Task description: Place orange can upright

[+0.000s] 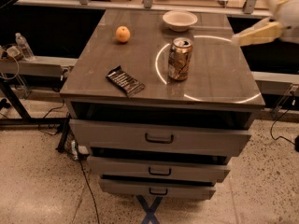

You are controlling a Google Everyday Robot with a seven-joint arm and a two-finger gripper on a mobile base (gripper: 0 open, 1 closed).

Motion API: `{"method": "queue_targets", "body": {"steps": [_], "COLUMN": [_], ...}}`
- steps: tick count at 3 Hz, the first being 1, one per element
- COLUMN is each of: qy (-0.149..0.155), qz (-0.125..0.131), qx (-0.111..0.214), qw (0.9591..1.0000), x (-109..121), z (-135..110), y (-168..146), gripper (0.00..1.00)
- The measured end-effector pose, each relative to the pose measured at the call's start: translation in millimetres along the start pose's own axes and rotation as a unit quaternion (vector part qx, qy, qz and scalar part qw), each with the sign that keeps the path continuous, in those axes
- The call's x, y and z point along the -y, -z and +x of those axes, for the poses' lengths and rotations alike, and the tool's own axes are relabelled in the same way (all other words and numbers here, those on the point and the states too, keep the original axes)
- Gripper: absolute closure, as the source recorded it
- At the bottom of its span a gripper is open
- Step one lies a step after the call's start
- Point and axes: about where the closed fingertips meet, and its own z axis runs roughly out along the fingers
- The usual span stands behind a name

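Note:
The orange can stands upright on the grey cabinet top, a little right of centre. It has a mottled gold-brown print, and its silver top with pull tab faces up. My gripper is at the right edge of the camera view, raised above the cabinet's far right corner. It is well clear of the can, open and empty. One cream finger points left toward the can.
A small orange fruit lies at the back left and a white bowl at the back centre. A dark snack packet lies at the front left. Three drawers stick out below. A water bottle stands on a shelf at left.

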Motion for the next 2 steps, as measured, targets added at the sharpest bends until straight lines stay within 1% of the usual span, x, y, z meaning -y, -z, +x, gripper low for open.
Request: {"method": "queue_targets", "body": {"steps": [1,2], "qy": [0.047,0.062], "qz": [0.136,0.2], "qx": [-0.024,-0.019], "qw": [0.9893,0.9775], "x": [31.9,49.2], "z": [-63.1,-89.2], "y": [94.1,127.1], "gripper": [0.0,0.0]}}
